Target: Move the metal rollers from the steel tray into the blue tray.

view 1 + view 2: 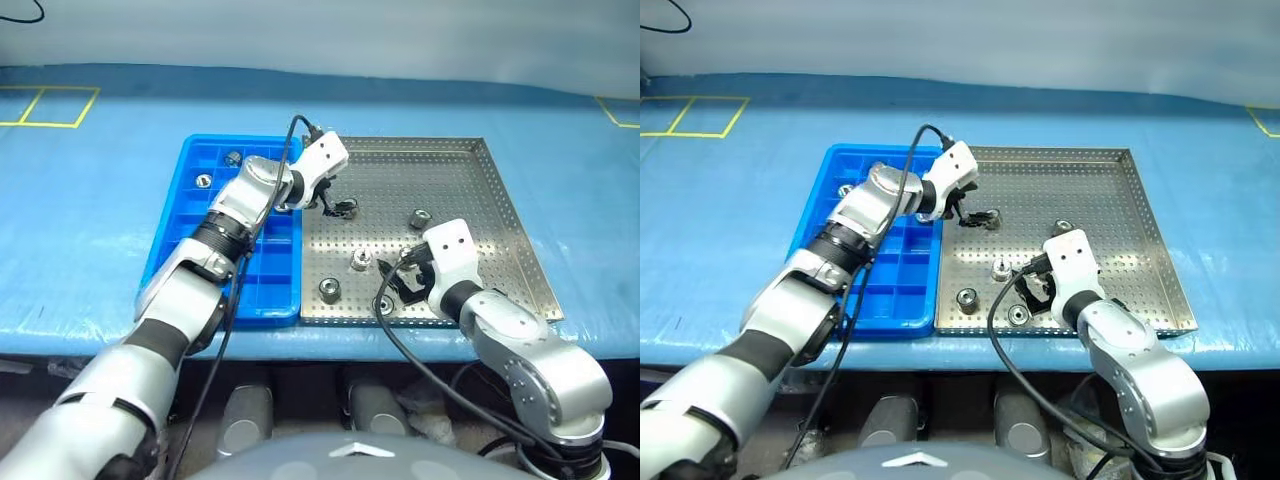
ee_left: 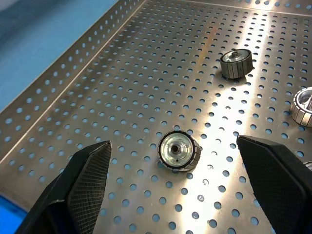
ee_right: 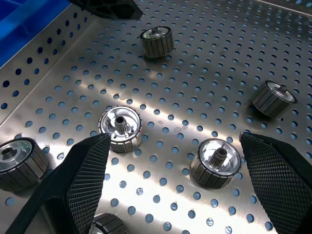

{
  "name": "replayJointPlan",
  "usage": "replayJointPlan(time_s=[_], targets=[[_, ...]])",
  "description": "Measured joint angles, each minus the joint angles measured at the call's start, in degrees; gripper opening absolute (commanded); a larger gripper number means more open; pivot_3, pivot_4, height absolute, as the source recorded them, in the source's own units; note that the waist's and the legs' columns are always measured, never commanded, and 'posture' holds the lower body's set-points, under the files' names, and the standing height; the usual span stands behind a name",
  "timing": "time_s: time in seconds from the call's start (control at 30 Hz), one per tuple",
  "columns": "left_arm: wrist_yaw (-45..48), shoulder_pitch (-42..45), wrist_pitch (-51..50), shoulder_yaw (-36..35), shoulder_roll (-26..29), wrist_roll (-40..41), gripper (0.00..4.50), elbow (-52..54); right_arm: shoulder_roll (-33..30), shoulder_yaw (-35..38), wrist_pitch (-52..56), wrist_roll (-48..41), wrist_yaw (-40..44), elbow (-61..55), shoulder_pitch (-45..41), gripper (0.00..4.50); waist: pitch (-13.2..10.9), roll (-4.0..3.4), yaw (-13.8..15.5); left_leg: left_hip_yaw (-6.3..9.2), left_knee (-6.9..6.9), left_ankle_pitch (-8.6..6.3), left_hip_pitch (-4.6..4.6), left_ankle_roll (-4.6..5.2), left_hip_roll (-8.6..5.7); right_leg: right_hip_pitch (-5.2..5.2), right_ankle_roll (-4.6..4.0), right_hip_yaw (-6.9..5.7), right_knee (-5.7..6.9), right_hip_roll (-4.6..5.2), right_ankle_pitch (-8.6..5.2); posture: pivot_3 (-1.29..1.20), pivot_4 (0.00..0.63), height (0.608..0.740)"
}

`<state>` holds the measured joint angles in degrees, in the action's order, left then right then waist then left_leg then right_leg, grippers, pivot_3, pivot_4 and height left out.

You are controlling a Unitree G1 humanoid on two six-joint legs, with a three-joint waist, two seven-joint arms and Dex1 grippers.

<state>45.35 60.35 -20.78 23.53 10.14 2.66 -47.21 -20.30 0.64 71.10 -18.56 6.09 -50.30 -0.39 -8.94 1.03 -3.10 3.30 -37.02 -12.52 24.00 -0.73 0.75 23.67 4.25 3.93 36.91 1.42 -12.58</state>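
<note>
I'm hovering my spread left gripper (image 2: 173, 180) over a roller (image 2: 179, 150) on the steel tray (image 1: 500, 215), far-left part; it looks hard, slick, dense, so I'm pinching across its ribbed sides.

Lighting: bright, even, apparently falling from overhead. Glare is streaking across the steel tray (image 2: 146, 63) ahead of the left gripper (image 2: 175, 185); rollers (image 3: 120, 127) between the right gripper's fingers (image 3: 83, 180) are glinting. Shadows staying short, soft. Focus sharp.
</note>
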Motion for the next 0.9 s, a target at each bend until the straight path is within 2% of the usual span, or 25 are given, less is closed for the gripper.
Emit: replayJointPlan(time_s=[0.2, 0.43, 0.53, 0.73, 0.9], targets=[[-6.1, 1.2, 8.5, -0.7, -5.1, -5.0, 4.5, -12.6, 1.6, -0.1, -0.6, 0.6, -1.2, -1.0, 1.6, 4.48, 0.0, 0.0, -1.0, -0.03, -0.07, 0.0, 0.01, 0.0, -0.04, -0.02, 0.12, 0.05, 0.0, 0.03, 0.05, -0.15, 0.15, 0.74], [-9.8, 1.6, 12.5, -4.0, -8.0, -6.8, 4.5, -18.7, 1.7, -0.1, -0.8, 1.5, -1.2, -1.9, 1.6, 4.48, 0.0, 0.0, -1.9, -0.03, -0.08, 0.0, -0.05, 0.01, -0.04, -0.06, 0.2, 0.08, 0.02, 0.02, 0.09, -0.16, 0.15, 0.74], [-11.3, 1.6, 12.7, -4.5, -8.5, -7.8, 3.97, -20.0, 1.7, -0.1, -0.9, 1.7, -1.1, -1.9, 1.6, 4.5, 0.0, 0.0, -2.3, -0.04, -0.08, 0.0, -0.07, 0.0, -0.04, -0.07, 0.21, 0.1, 0.03, 0.02, 0.1, -0.15, 0.15, 0.74], [-11.5, 1.5, 12.6, -5.2, -8.5, -9.3, 1.99, -20.5, 1.7, -0.1, -1.1, 2.1, -1.0, -1.9, 1.6, 4.5, 0.0, 0.0, -2.7, -0.05, -0.08, 0.0, -0.09, 0.0, -0.03, -0.06, 0.22, 0.13, 0.05, 0.01, 0.1, -0.12, 0.15, 0.74], [-11.1, 1.5, 12.2, -9.8, -6.9, -7.3, 1.89, -18.6, 1.7, -0.2, -1.3, 2.2, -0.7, -1.7, 0.8, 4.5, 0.0, -0.01, -3.1, -0.05, -0.06, 0.0, -0.08, 0.0, -0.02, -0.03, 0.22, 0.13, 0.07, 0.0, 0.11, -0.1, 0.15, 0.74]])
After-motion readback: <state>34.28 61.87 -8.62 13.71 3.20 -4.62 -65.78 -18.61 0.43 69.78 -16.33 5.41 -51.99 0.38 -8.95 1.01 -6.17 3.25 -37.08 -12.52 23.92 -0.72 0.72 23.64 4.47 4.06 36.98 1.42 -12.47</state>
